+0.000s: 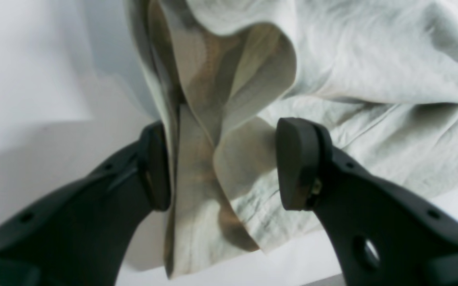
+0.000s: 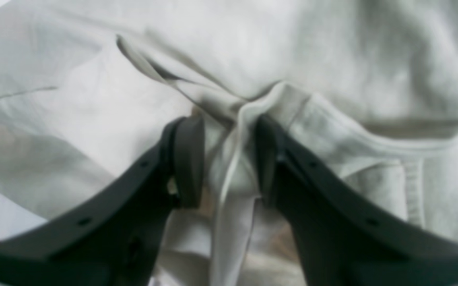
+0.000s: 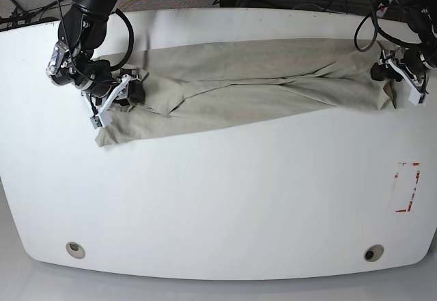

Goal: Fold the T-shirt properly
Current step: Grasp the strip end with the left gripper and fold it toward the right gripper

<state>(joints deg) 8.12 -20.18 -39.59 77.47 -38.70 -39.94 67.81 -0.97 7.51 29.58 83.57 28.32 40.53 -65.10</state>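
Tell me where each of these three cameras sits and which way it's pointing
Left wrist: sits behind the left end effector, facing a hanging fold of the T-shirt between its two dark fingers.
Right wrist: sits behind the right end effector, facing bunched shirt edge pinched between its fingers.
Base: overhead, looking down on the white table; both arms show, one at each end of the stretched-out shirt.
Shared: the T-shirt appears in all three; each end effector also shows in the base view.
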